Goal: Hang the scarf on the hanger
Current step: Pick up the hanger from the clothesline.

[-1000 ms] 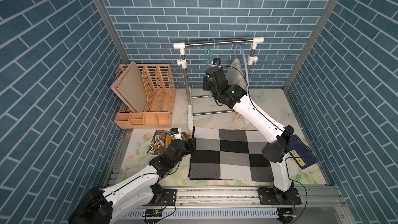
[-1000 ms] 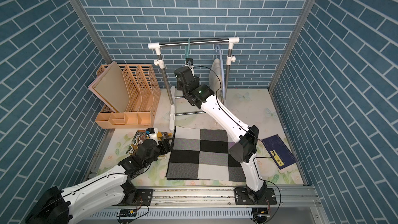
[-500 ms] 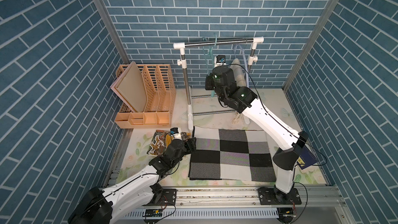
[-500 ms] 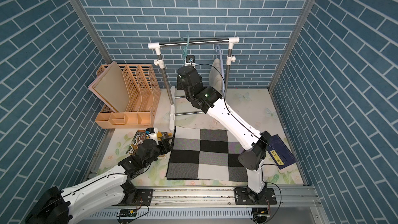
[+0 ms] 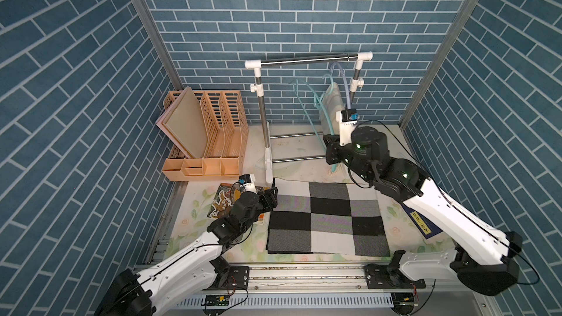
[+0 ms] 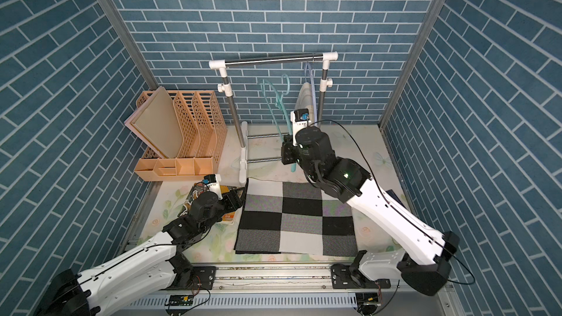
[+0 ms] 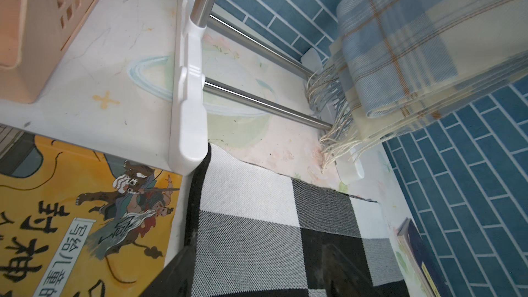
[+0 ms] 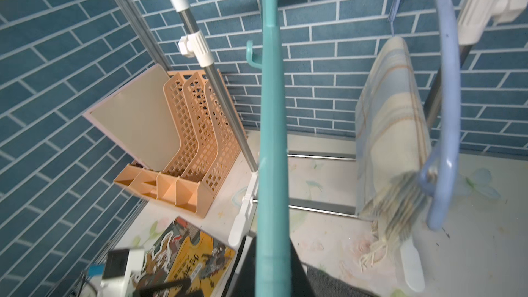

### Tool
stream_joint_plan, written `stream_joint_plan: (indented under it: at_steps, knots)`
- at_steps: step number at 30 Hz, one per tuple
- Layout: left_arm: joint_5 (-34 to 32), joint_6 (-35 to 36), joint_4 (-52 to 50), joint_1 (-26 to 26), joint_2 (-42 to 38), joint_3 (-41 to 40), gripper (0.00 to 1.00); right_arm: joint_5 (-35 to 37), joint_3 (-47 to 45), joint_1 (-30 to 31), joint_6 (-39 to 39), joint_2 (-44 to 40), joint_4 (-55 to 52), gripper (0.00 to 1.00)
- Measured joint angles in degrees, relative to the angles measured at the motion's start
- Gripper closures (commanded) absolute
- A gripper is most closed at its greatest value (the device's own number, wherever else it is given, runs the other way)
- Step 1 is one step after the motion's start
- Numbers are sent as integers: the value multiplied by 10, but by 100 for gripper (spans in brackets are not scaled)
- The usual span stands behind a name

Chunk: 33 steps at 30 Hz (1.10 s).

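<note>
Both top views are showing the right pincer [image 5: 333,155] clenching the lower end of the teal hanger [image 5: 307,110], which is slanting up toward the rail [image 5: 304,60], its hook apparently hanging clear below it. The checkered scarf [image 5: 327,217] is lying flat on the counter [image 5: 194,208], just in front of and below that pincer, its long axis running side to side between the arms. The left pincer [image 5: 271,197] is sitting released at the scarf's corner by the rack foot [image 5: 269,174], so it is looking like the nearer one for lifting cloth onto the hanger.
</note>
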Motion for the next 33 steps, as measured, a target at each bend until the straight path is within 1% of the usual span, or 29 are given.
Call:
stream_joint_plan:
  at_steps: [2,4,6,8,11,15,18,20,24,28,30,33]
  knots:
    - [9,-6,19,0,-5,-4,26,-21,-79,0,9,-58,24,100]
    - [28,-16,68,0,-16,-25,25,-43,-171,1,22,-116,56,100]
    - [54,-34,140,0,-29,-68,24,-61,-265,2,39,-170,90,100]
    - [85,-57,233,0,-36,-129,23,-72,-362,4,60,-223,127,100]
    - [119,-83,354,-6,-27,-202,21,-78,-475,7,90,-288,177,100]
    - [153,-90,484,-28,17,-210,19,-78,-577,9,126,-348,266,100]
    - [171,-90,559,-45,68,-201,19,-75,-621,13,149,-358,333,100]
    - [181,-90,584,-51,109,-185,19,-69,-640,20,158,-355,366,100]
    - [192,-97,585,-54,182,-128,20,-47,-661,35,167,-327,401,100]
    - [190,-100,534,-71,230,-37,23,-16,-680,49,172,-285,413,100]
    - [171,-97,489,-92,241,12,23,1,-688,60,174,-264,413,100]
    - [113,-82,367,-138,252,112,24,39,-689,79,176,-228,412,100]
